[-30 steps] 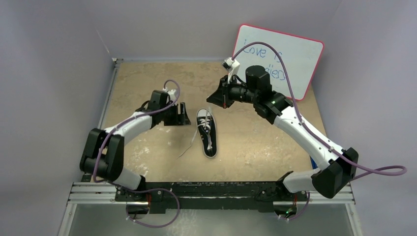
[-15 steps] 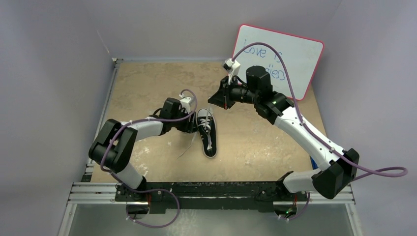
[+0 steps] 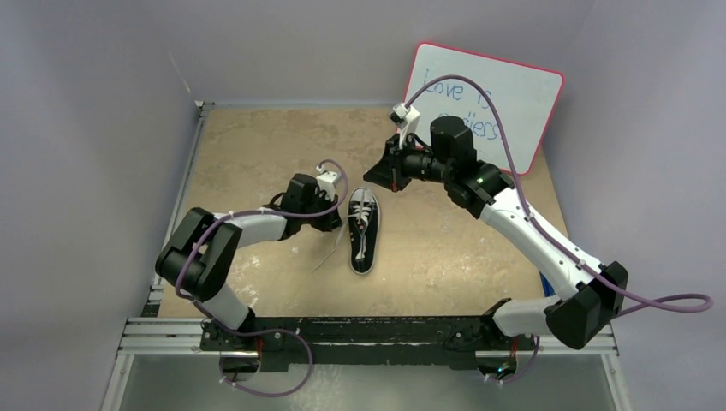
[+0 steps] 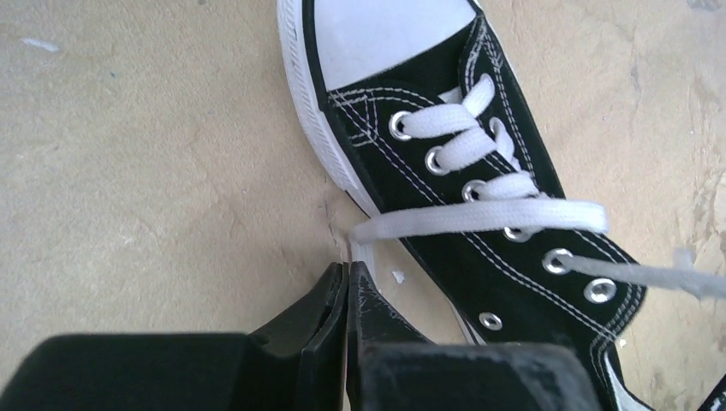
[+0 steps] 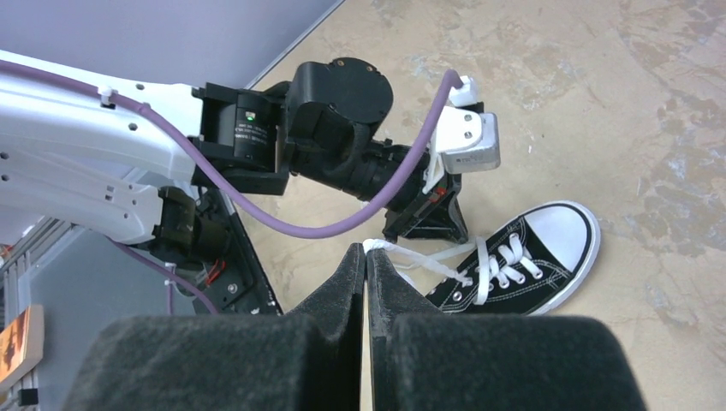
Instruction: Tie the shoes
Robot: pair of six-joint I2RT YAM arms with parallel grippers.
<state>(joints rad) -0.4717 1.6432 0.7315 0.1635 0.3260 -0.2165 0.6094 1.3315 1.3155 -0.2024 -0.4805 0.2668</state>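
The shoe (image 3: 363, 235) is a small black sneaker with a white toe cap lying mid-table, also seen in the left wrist view (image 4: 479, 197) and the right wrist view (image 5: 522, 265). My left gripper (image 3: 341, 218) sits low against the shoe's left side. Its jaws (image 4: 348, 267) are shut, pinching one white lace (image 4: 479, 217) where it bends off the eyelets. The tail of that lace (image 3: 328, 253) trails on the table. My right gripper (image 3: 371, 177) hovers past the toe, shut (image 5: 366, 248) on the end of the other lace (image 5: 419, 257), which runs taut to the shoe.
A whiteboard (image 3: 488, 103) with a pink rim and blue writing leans against the back right wall. Grey walls close the table at the left and back. The left arm's wrist and purple cable (image 5: 342, 214) lie just behind the shoe in the right wrist view.
My left gripper swung right to the shoe's side and closed on the lace. The shoe's far end shifted slightly right. The right gripper stayed shut and barely moved.
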